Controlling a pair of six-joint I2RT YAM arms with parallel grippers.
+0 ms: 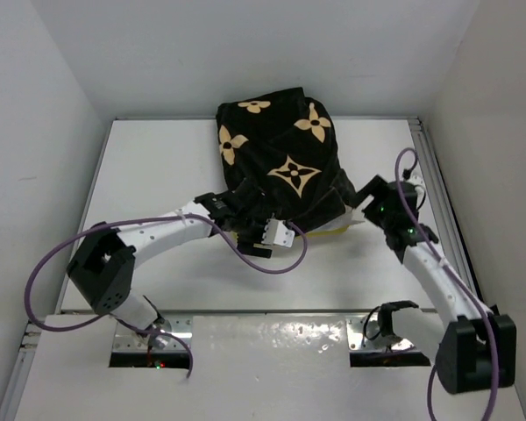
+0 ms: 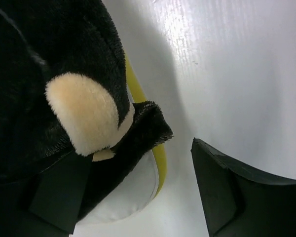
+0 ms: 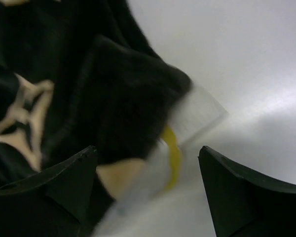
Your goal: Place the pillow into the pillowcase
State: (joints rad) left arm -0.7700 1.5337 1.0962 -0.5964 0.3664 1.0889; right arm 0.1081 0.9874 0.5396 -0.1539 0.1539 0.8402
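The black pillowcase (image 1: 280,162) with tan flowers lies bunched over the pillow at the table's middle back. Only a yellow-edged strip of the pillow (image 1: 331,231) shows at its near side. My left gripper (image 1: 245,212) is at the cover's near-left hem and my right gripper (image 1: 366,195) at its near-right corner. In the left wrist view the gripper (image 2: 143,190) is open, with the pillowcase hem (image 2: 143,126) and a white pillow corner (image 2: 133,190) against its left finger. The right gripper (image 3: 148,182) is open around a blurred pillow corner (image 3: 170,153) that sticks out of the pillowcase (image 3: 113,94).
White walls enclose the white table (image 1: 158,175) on the left, back and right. A metal rail (image 1: 438,193) runs along its right edge. Purple cables loop off both arms near the bases.
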